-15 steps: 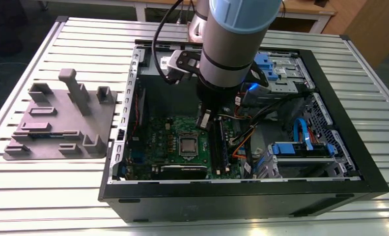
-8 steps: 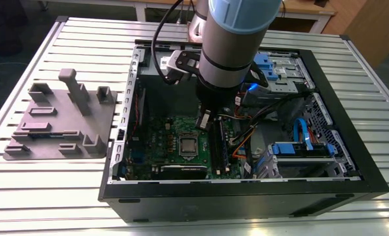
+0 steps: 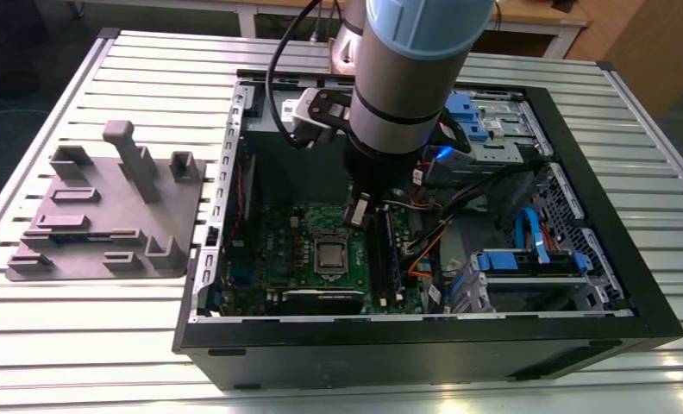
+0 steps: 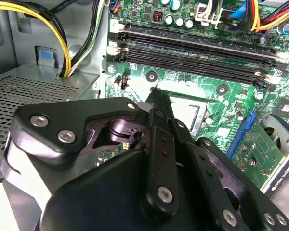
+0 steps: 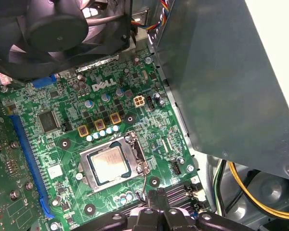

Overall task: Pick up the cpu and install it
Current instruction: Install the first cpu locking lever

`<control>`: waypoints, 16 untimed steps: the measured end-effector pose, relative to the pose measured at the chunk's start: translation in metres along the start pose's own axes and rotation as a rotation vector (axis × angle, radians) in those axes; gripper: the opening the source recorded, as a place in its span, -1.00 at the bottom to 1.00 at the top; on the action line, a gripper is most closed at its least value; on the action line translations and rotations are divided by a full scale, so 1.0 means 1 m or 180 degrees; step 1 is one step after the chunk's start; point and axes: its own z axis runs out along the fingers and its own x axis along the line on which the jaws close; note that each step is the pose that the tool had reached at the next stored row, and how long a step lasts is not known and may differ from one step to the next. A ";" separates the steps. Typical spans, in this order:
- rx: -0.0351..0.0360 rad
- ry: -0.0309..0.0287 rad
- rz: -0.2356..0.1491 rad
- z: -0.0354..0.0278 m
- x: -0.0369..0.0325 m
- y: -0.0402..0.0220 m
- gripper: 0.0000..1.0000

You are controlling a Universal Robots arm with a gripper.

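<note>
The cpu, a small square chip with a silvery top, lies flat in its socket on the green motherboard inside the open computer case. In the first wrist view the cpu sits inside the dark socket frame. My gripper hangs inside the case, just above the board and a little to the side of the socket, toward the memory slots. Its black fingers are pressed together with nothing between them. In the first wrist view the gripper tips show beside the socket's edge, apart from the chip.
Long black memory slots run beside the socket. A black fan and a grey metal box flank the board. Yellow and black cables hang nearby. A grey fixture block stands on the slatted table at the exterior view's left.
</note>
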 end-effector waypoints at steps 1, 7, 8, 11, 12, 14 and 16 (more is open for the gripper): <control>0.0000 0.0000 0.0000 0.0000 0.0000 0.0000 -0.79; -0.0017 0.0011 -0.0164 0.0000 0.0004 0.0005 -0.79; -0.0020 0.0012 -0.0196 0.0000 0.0005 0.0004 -0.79; -0.0022 0.0014 -0.0215 -0.0003 0.0036 -0.0008 -0.79; -0.0022 0.0015 -0.0217 -0.0004 0.0046 -0.0012 -0.79; -0.0022 0.0019 -0.0223 -0.0004 0.0060 -0.0017 -0.79; -0.0024 0.0021 -0.0246 -0.0003 0.0069 -0.0021 -0.79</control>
